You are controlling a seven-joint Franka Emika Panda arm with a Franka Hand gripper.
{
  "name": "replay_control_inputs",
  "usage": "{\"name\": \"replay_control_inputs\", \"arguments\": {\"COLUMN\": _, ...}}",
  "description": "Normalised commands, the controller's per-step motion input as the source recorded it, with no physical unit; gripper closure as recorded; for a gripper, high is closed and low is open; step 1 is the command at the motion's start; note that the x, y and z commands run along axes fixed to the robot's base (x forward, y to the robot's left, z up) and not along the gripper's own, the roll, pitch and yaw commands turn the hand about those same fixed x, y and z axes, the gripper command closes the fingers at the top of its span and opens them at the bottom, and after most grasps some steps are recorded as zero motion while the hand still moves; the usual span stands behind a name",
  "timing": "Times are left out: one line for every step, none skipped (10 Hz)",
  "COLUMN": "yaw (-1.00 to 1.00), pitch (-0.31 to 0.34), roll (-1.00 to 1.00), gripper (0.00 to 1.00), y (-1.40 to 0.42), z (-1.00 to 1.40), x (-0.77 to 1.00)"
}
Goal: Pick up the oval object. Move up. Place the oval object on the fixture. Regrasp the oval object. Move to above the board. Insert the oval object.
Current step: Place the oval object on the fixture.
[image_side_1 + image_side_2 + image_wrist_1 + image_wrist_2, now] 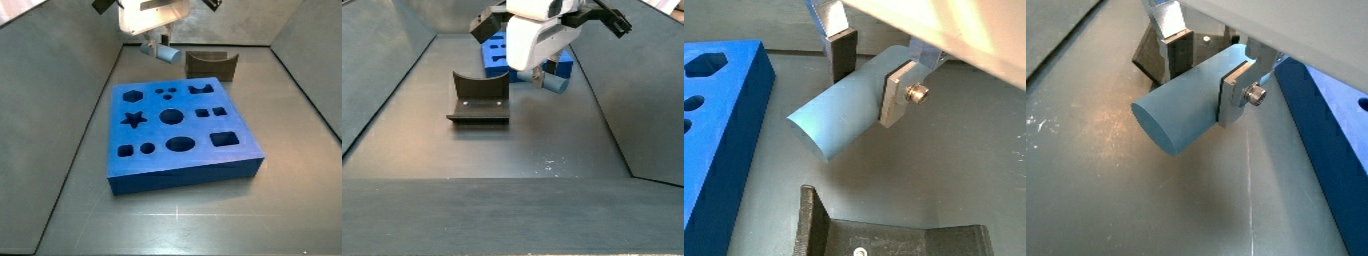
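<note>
The oval object point(847, 110) looks like smooth, matt pale blue plastic. The claw point(871, 75) holds it between a shiny silver metal finger point(898, 95) with a bright screw and a dark finger. The board point(181, 135) is matt blue. The fixture point(480, 98) is dull and dark. The floor point(1106, 190) is grey, slightly shiny, with small scuffs.

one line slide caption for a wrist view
Hand holds the oval object above the floor, the fixture behind, the board alongside.
</note>
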Motion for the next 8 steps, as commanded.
{"name": "replay_control_inputs", "arguments": {"yaw": -0.01, "pitch": 0.000, "roll": -0.01, "gripper": 1.00, "y": 0.00, "z": 1.00, "x": 0.00}}
{"name": "replay_control_inputs", "arguments": {"yaw": 0.00, "pitch": 0.013, "roll": -0.03, "gripper": 1.00, "y": 0.00, "z": 1.00, "x": 0.00}}
{"name": "replay_control_inputs", "arguments": {"yaw": 0.00, "pitch": 0.019, "roll": -0.05, "gripper": 1.00, "y": -0.01, "z": 1.00, "x": -0.01}}
{"name": "replay_control_inputs", "arguments": {"yaw": 0.01, "pitch": 0.021, "roll": -0.08, "gripper": 1.00, "y": -0.01, "z": 1.00, "x": -0.02}}
{"name": "replay_control_inputs", "arguments": {"yaw": 0.01, "pitch": 0.024, "roll": -0.09, "gripper": 1.00, "y": -0.01, "z": 1.00, "x": -0.02}}
{"name": "replay_control_inputs", "arguments": {"yaw": 0.00, "pitch": 0.022, "roll": -0.11, "gripper": 1.00, "y": 0.00, "z": 1.00, "x": -0.03}}
{"name": "replay_control_inputs", "arguments": {"yaw": -0.01, "pitch": 0.024, "roll": -0.12, "gripper": 1.00, "y": 0.00, "z": 1.00, "x": -0.03}}
{"name": "replay_control_inputs", "arguments": {"yaw": -0.02, "pitch": 0.026, "roll": -0.13, "gripper": 1.00, "y": 0.00, "z": 0.85, "x": -0.02}}
